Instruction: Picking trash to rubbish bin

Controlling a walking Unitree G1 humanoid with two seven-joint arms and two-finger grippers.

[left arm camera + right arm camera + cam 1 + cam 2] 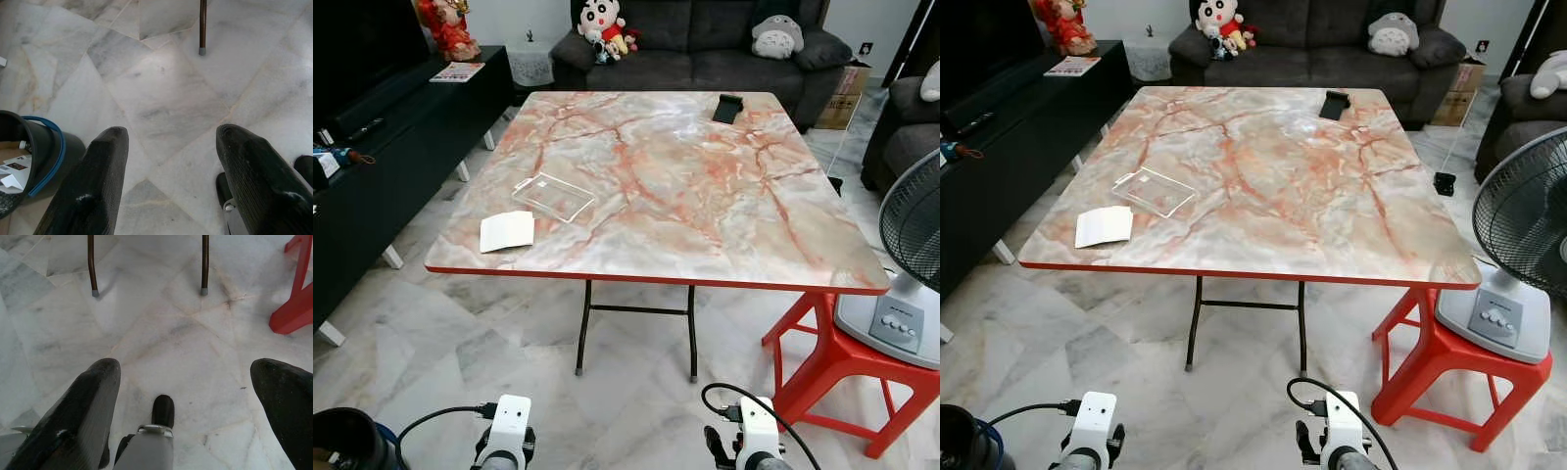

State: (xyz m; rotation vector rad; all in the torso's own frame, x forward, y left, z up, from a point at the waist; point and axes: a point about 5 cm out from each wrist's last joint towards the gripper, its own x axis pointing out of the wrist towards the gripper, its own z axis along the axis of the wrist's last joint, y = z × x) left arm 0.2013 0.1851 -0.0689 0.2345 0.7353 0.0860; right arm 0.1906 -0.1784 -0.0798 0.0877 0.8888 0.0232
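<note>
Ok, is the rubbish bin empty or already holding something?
Not empty: the left wrist view shows paper scraps inside the rubbish bin on the floor.

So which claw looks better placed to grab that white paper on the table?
Probably the left claw: the white paper lies near the table's front-left corner, on that arm's side. Both claws are open, low over the floor.

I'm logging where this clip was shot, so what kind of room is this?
Most likely a home living room: a dark sofa with plush toys along the far wall, a folding table on a marble floor, and a fan on a red stool.
</note>
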